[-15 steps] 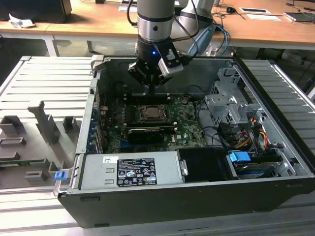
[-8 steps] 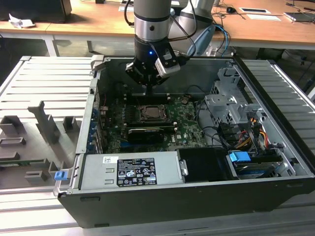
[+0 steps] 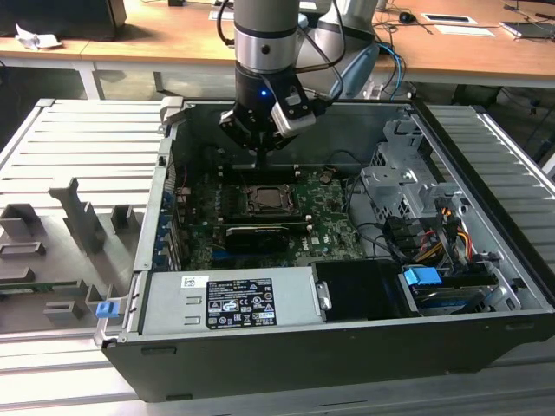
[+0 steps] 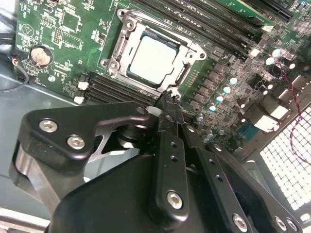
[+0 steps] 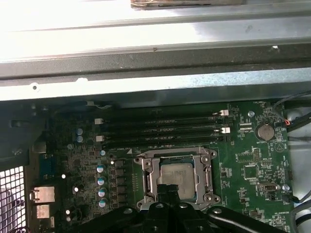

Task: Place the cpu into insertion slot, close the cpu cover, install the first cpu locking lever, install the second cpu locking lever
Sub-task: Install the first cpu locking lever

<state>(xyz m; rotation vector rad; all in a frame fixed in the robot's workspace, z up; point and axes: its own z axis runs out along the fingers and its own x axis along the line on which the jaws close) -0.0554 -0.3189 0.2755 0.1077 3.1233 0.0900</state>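
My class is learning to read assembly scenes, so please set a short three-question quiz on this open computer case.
1. True or false: the small square silvery-beige metal-topped cpu shows through the window of the thin silver-grey metal cpu cover.
2. The black gripper, fingers shut, is nearest to: A that cover's corner; B the blue plastic connector; C the grey power supply box.
3. Fill in: the round silver coin battery sits on the green ____.
Key: 1 true; 2 A; 3 circuit board.
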